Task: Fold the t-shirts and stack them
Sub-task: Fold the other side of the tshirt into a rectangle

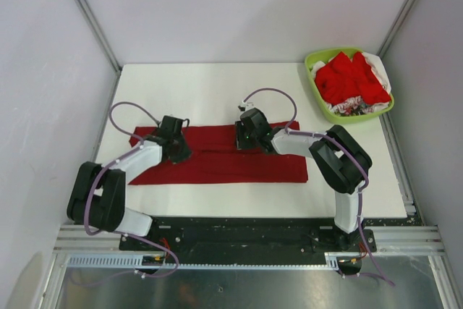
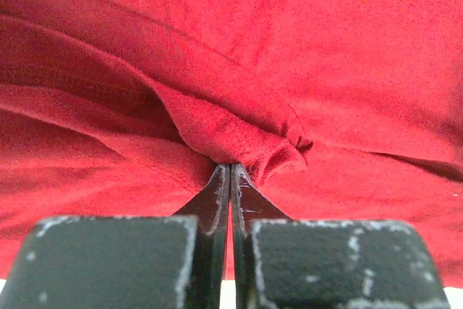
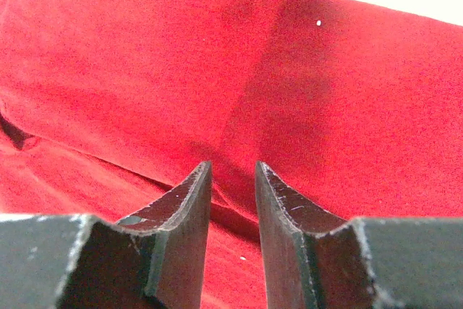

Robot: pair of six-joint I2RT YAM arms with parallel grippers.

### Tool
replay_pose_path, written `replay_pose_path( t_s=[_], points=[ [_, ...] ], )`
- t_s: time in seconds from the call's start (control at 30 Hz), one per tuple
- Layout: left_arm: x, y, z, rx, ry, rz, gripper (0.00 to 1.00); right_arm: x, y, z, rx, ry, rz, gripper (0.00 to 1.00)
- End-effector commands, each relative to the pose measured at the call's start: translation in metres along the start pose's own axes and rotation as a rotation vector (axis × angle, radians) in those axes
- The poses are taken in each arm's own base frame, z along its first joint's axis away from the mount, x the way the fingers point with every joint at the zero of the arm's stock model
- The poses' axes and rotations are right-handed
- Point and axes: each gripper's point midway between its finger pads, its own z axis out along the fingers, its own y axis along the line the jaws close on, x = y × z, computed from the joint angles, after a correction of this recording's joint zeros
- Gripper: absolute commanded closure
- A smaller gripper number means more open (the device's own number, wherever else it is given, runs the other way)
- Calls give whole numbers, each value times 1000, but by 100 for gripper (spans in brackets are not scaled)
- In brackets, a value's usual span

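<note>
You are folding the dark red shirt (image 1: 217,168); your left gripper (image 2: 230,170), at 10 o'clock on it, pinches a fold; your right gripper (image 3: 233,179), at 1 o'clock, is a bit open; I think the left should open next, then the right open wider; more shirts (image 1: 351,81) wait in the green basket (image 1: 325,53), far at 2 o'clock.

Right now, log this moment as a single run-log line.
left gripper: shut on dark crimson cloth t-shirt | right gripper: open, over it | lime-green plastic basket: holds bright red shirts
</note>
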Motion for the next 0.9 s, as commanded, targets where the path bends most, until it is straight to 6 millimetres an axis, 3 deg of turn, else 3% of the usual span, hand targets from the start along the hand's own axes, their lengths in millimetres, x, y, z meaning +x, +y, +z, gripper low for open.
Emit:
replay_pose_path(
  t_s=[0.0, 0.23, 0.43, 0.5, 0.57, 0.73, 0.87],
  points=[
    [2, -10, -11, 37, -35, -83, 100, -23, 14, -5, -18, -62, 10, 65],
    [18, -6, -18, 46, -34, -123, 92, -26, 17, -8, -27, -69, 8, 65],
    [28, -3, -19, 53, -12, -125, 65, -30, 24, -12, -45, -79, 7, 65],
    [24, -6, -24, 73, -29, -117, 52, -31, 27, -14, -52, -82, 7, 65],
    [15, -11, -32, 99, -60, -111, 45, -32, 32, -17, -65, -87, 5, 65],
    [-1, -11, -55, 99, -117, -104, 43, -30, 50, -21, -99, -96, -8, 65],
    [-7, 7, -62, 53, -148, -130, 50, -25, 67, -24, -127, -102, -22, 65]
  ],
)
